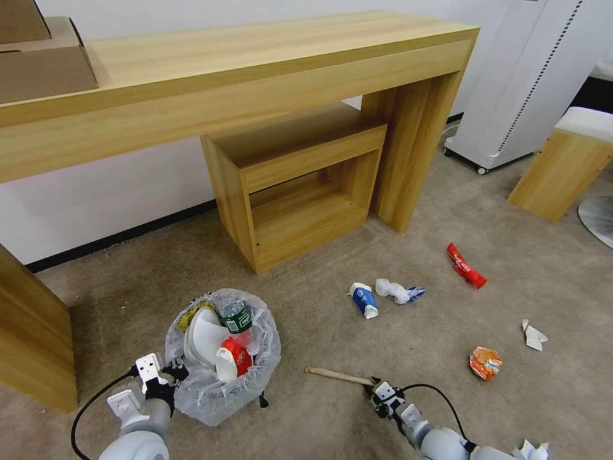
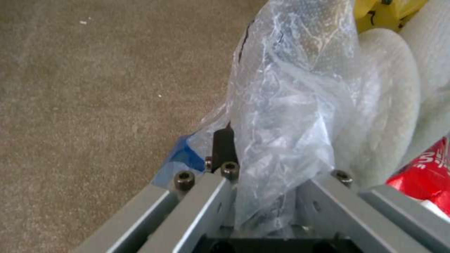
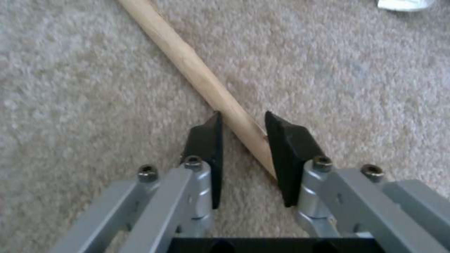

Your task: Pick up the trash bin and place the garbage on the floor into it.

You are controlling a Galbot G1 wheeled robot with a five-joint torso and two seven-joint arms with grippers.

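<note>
Wrist views show right hand point(image 3: 243, 121) pads straddling wooden stick point(image 3: 197, 70) unclenched, left hand point(image 2: 262, 168) clamped on trash bin point(image 2: 290, 105) liner.

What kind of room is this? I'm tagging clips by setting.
Probably an office or a mock-up living room: beige carpet, a long wooden desk against a white wall, and a white standing appliance.

The trash bin point(image 1: 220, 358) stands on the floor point(image 1: 319, 409) left of the wooden stick point(image 1: 337, 376). Paper cup point(image 1: 364, 299), tissue point(image 1: 393, 291) and wrappers point(image 1: 466, 266) lie farther right, before the bench point(image 1: 255, 76).
</note>
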